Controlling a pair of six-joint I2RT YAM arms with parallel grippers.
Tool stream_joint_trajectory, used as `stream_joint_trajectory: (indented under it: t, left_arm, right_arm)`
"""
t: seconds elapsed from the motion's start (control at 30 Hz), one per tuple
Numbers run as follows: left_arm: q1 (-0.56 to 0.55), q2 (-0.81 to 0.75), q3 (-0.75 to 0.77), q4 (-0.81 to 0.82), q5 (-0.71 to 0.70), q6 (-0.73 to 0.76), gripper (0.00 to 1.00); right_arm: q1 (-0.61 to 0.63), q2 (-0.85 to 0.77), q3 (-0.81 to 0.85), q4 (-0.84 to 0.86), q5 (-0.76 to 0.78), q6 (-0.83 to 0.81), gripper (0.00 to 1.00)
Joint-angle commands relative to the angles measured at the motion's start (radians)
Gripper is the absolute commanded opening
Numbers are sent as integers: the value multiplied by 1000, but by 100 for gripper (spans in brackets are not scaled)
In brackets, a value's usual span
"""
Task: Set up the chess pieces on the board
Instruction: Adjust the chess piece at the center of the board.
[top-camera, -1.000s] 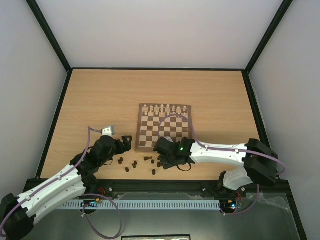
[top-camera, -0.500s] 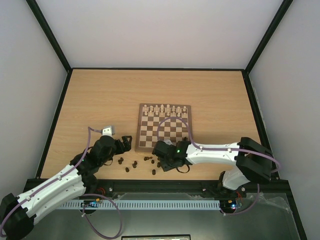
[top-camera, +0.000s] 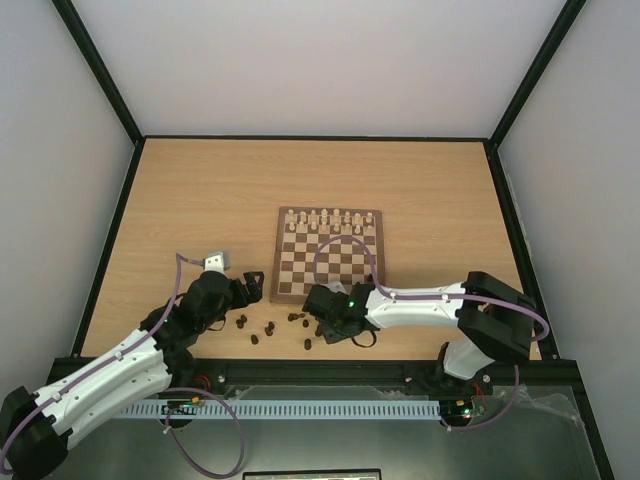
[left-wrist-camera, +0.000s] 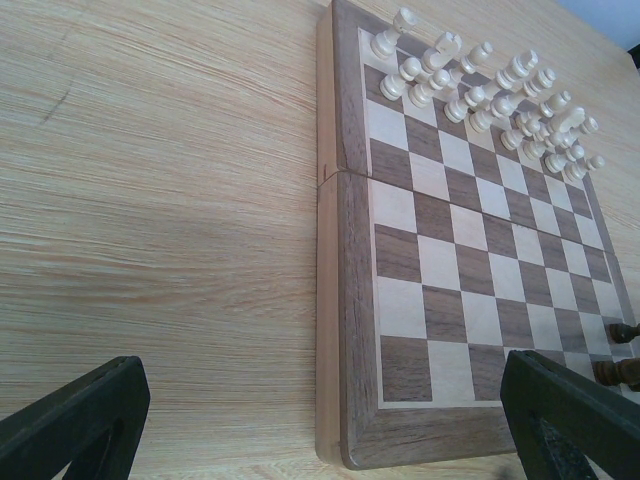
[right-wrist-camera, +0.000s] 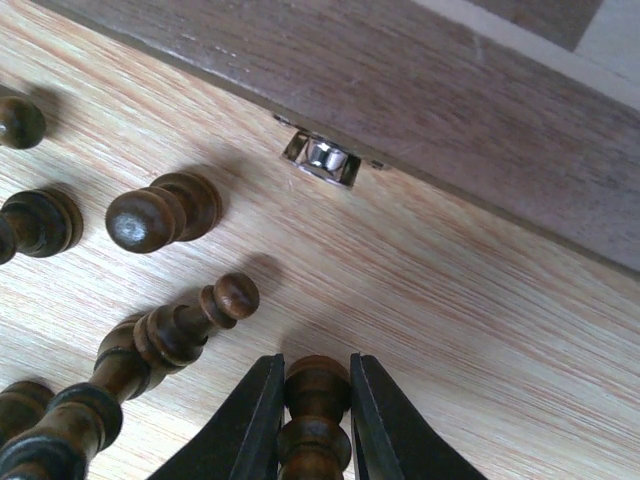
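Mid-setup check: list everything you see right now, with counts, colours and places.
board: one, brown-tan checkered, mid-table.
pale pieces: about sixteen, cream, board's two far rows.
dark chess pieces: at least eight, dark brown, loose by board's near edge.
gripped piece: one, dark brown, among them.
latch: one, silver, board's near edge.
table: one, light wood.
left gripper: black, open, beside board's near-left corner.
right gripper: black, closed on gripped piece.

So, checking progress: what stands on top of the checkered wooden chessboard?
Pale cream chess pieces fill the chessboard's far rows; its middle squares are bare. The white right arm hides much of its near edge.
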Motion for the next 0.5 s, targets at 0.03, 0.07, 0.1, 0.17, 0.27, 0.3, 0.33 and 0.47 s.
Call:
stream_joint_trajectory:
  t: [0.03, 0.07, 0.1, 0.17, 0.27, 0.3, 0.33, 0.47]
  left_arm:
    - [-2, -3, 5, 4, -4, 1, 99]
    - [-2, -2, 4, 6, -4, 1, 99]
    - [-2, -1, 4, 7, -4, 1, 99]
    - [-2, 0, 2, 9, -3, 1, 99]
    - [-2, 1, 2, 9, -2, 1, 99]
    - [-2, 2, 2, 9, -2, 1, 99]
    - [-2, 1, 3, 9, -1, 0, 99]
    - [-2, 1, 2, 11, 1, -1, 99]
  right_arm:
    - [8, -24, -45, -59, 45, 37, 18]
    - [8, -30, -51, -63, 49, 40, 18]
    - [8, -36, -60, -64, 50, 45, 17]
    - [8, -50, -79, -68, 57, 55, 18]
    - [8, -76, -104, -79, 63, 67, 18]
    - [8, -86, -113, -83, 65, 72, 18]
    - [7, -96, -120, -85, 66, 76, 18]
    - [8, -140, -149, -98, 69, 92, 18]
